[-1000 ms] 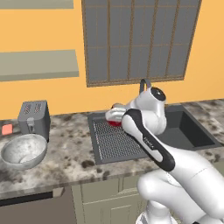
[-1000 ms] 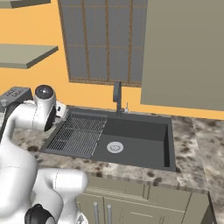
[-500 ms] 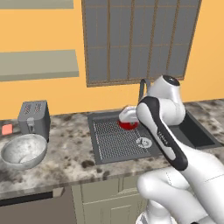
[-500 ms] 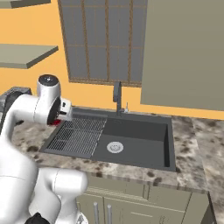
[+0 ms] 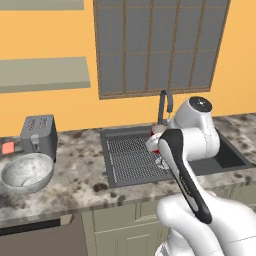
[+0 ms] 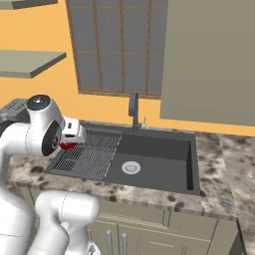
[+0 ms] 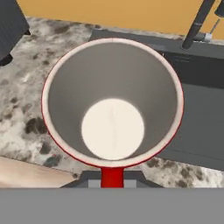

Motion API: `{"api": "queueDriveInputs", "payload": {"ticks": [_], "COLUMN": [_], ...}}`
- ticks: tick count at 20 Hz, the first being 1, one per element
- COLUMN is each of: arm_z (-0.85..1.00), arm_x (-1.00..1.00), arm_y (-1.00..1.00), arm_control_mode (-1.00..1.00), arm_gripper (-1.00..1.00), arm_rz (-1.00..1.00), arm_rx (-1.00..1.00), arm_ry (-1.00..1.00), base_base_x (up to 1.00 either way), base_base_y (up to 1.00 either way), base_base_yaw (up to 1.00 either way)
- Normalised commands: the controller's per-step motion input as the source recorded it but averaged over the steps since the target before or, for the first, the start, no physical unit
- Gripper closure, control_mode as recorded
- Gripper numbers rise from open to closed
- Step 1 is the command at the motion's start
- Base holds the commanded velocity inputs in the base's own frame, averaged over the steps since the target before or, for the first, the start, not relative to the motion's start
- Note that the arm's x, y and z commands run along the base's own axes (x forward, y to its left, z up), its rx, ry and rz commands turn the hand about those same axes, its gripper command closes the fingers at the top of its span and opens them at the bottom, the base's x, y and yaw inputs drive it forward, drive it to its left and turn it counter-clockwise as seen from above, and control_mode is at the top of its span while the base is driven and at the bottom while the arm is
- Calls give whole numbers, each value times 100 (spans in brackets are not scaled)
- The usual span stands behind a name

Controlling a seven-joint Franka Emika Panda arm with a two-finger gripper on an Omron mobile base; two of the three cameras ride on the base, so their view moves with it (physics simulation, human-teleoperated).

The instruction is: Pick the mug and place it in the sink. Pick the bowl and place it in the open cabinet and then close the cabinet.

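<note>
Bowl (image 5: 27,172) far left on counter (image 5: 75,180), just in front of toaster (image 5: 38,135), untouched; judged second step, waits.

Mug (image 7: 112,103) in claw (image 5: 159,146), jaws pinched tight on it, carried over ribbed drainer part of sink (image 6: 149,159). Held upright, mouth facing hand camera, pale bottom visible. Red sliver of mug beside wrist in right base view (image 6: 66,145).

Deep basin with drain (image 6: 130,168) right of claw, faucet (image 6: 133,110) behind. Judged mid-transfer, release not yet done.

Cabinet (image 6: 211,60) upper right.

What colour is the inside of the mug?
Pale cream-white inside the mug, red outside; clearest in the hand view.
</note>
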Motion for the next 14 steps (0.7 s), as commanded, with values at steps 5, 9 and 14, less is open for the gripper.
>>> {"api": "queueDriveInputs", "payload": {"ticks": [5,9,14], "arm_z": [-11,-19,-18], "arm_x": [9,2,8], "arm_y": [-30,-42,-37], "arm_control_mode": [-100,-100,-100], "arm_gripper": [100,100,100], "arm_rz": [-24,-30,-38], "arm_rx": [-3,0,0], "arm_ry": [-4,0,0], "base_base_x": [0,0,0], "base_base_y": [0,0,0], "base_base_yaw": [0,0,0]}}
